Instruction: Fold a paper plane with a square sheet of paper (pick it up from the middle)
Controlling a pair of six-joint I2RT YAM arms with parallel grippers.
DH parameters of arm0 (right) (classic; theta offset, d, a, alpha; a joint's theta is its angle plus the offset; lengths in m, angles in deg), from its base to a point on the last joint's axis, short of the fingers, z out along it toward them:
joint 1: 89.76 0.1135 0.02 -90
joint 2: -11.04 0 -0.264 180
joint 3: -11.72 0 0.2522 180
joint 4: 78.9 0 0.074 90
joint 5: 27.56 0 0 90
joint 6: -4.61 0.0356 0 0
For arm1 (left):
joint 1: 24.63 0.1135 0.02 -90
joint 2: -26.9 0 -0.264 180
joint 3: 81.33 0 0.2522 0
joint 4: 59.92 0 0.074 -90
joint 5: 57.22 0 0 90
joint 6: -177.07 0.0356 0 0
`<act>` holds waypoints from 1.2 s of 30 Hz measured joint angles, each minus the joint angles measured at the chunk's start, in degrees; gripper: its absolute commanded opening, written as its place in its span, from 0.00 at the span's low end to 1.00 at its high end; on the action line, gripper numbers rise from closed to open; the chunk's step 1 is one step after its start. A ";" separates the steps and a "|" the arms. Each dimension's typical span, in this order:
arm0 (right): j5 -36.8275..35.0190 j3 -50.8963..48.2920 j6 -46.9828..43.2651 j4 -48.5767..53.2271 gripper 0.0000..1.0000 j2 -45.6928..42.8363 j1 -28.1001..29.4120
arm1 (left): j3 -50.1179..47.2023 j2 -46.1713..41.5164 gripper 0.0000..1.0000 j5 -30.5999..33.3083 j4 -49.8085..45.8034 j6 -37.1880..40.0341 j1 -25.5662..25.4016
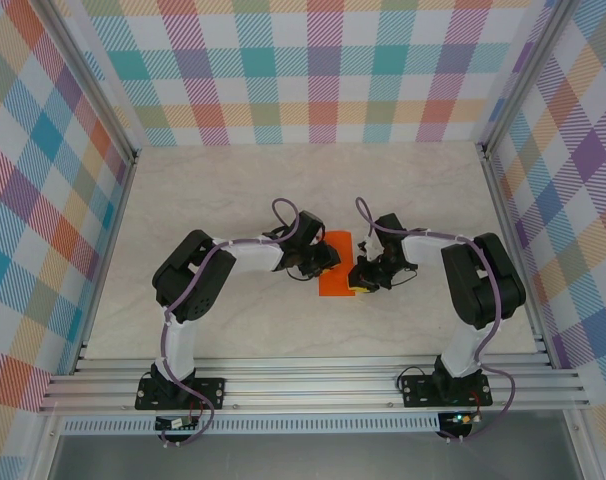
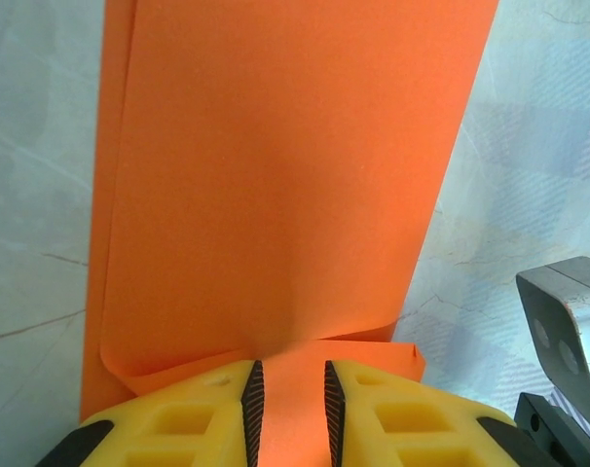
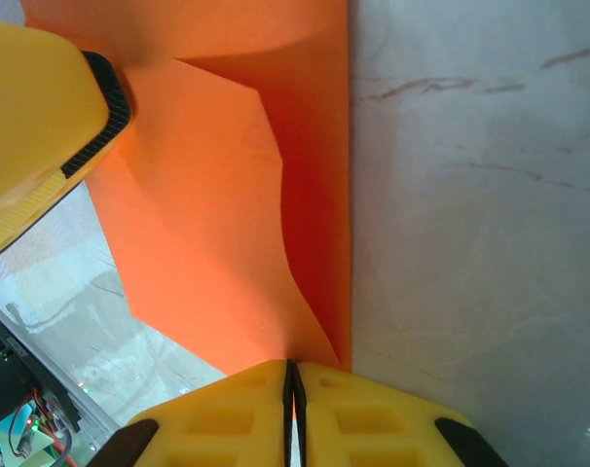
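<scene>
Sheet (image 1: pixel 335 286): one, orange, partly folded
Left fingers (image 2: pixel 252 404): narrow gap, sheet between
Right fingers (image 3: pixel 246 413): closed on sheet edge
Worktop (image 1: pixel 233 200): pale marble
Walls (image 1: pixel 323 70): three, plaid

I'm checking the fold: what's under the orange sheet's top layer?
A lower layer of the same orange sheet peeks out along its left edge in the left wrist view, resting on the marbled table. How far that layer reaches underneath is covered.

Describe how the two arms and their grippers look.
The left arm and right arm have black joint housings, white links, black bases and looping purple cables. The left gripper and right gripper have yellow moulded fingers with recessed pockets and ribbed black pads.
</scene>
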 measured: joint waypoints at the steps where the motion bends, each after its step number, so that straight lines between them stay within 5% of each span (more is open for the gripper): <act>1: 0.15 -0.07 0.07 -0.11 0.11 0.00 0.00 | 0.17 0.00 0.30 0.02 -0.26 0.37 0.00; 15: 0.90 -0.44 0.33 -0.90 0.10 0.00 -0.02 | -2.45 -6.14 0.36 -0.72 2.08 0.04 -0.35; 36: 2.10 -1.33 1.31 -2.89 0.08 0.00 -0.09 | -4.39 -1.09 0.35 -1.53 8.24 -5.68 -3.91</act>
